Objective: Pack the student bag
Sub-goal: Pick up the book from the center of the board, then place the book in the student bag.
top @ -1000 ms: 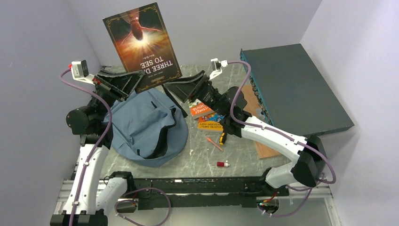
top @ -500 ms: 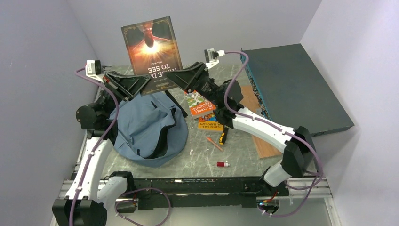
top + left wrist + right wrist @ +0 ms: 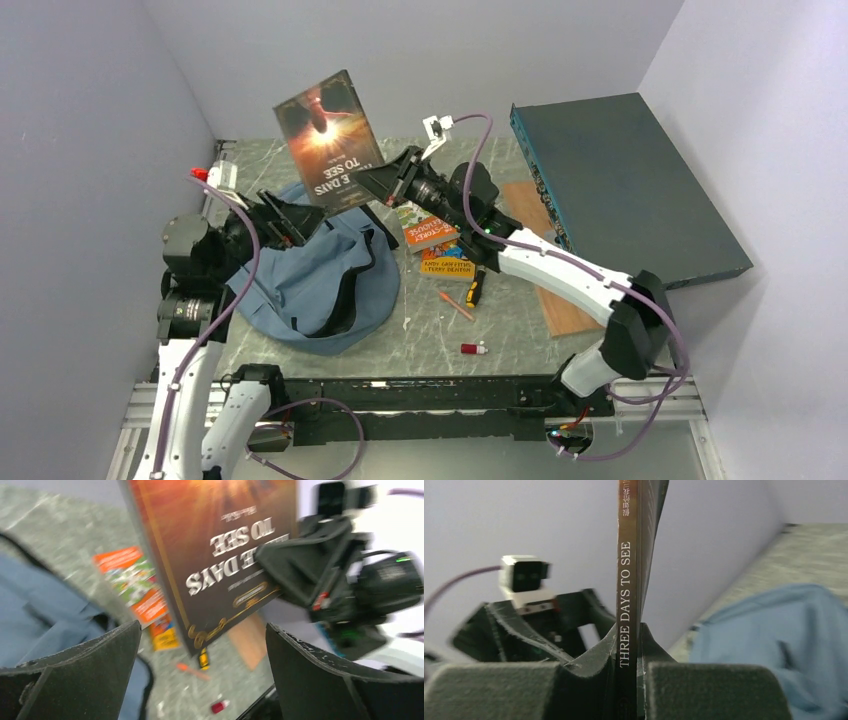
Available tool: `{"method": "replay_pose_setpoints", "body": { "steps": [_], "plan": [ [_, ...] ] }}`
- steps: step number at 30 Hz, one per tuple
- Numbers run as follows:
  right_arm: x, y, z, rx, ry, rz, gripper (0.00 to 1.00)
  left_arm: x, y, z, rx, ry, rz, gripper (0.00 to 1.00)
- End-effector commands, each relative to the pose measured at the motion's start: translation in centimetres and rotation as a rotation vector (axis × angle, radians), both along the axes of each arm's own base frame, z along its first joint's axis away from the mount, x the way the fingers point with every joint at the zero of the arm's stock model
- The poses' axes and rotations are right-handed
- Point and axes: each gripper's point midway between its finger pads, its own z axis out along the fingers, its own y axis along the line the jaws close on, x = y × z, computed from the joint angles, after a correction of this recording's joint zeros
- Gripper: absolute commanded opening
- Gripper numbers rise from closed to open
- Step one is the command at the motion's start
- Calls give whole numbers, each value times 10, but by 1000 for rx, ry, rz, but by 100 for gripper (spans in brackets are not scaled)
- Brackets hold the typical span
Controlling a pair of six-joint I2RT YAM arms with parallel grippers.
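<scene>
Item one, your right gripper (image 3: pixel 626 665): jaws closed tight on the lower spine edge of the book (image 3: pixel 328 138), titled "Three Days to See", which stands up and away from the fingers, cover upside down and tilted. Item two, your left gripper (image 3: pixel 308 218): jaws spread wide and holding nothing, the book's cover facing it just beyond the fingertips. Item three, the student bag (image 3: pixel 310 270): dusty blue, slumped on the table (image 3: pixel 520 330) directly beneath your left gripper and below the held book, to the left of your right gripper. Item four, two orange paperbacks (image 3: pixel 430 232): flat on the table under your right wrist. Item five, small goods nearer the bases than your right gripper: an orange pen (image 3: pixel 457 305), a yellow-and-black tool (image 3: pixel 474 290), a small red piece (image 3: pixel 473 348). Item six, the dark teal box (image 3: pixel 630 190): well to the right of your right arm.
</scene>
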Motion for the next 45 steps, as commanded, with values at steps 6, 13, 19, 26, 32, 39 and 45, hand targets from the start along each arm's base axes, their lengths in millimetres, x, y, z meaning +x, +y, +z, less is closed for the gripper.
{"method": "replay_pose_setpoints", "body": {
  "steps": [6,13,19,26,32,39,45],
  "plan": [
    [45,-98,-67,-600,-162,-491,0,-5,19,-145,444,424,-30,100],
    [11,-135,-108,-748,-91,-418,0,0,-26,-188,761,471,-107,100],
    [-23,-155,-136,-832,-39,-328,0,-2,-29,-205,923,483,-106,100],
    [-72,-152,-154,-849,118,-109,0,0,13,-215,1105,541,86,62],
    [-118,-130,-178,-768,411,146,0,14,-1,-176,993,348,105,0],
    [-133,-111,-176,-595,687,411,0,12,-21,-116,873,67,43,0],
    [-117,-82,-167,-450,820,506,0,10,-14,-104,896,-23,63,0]
  ]
}}
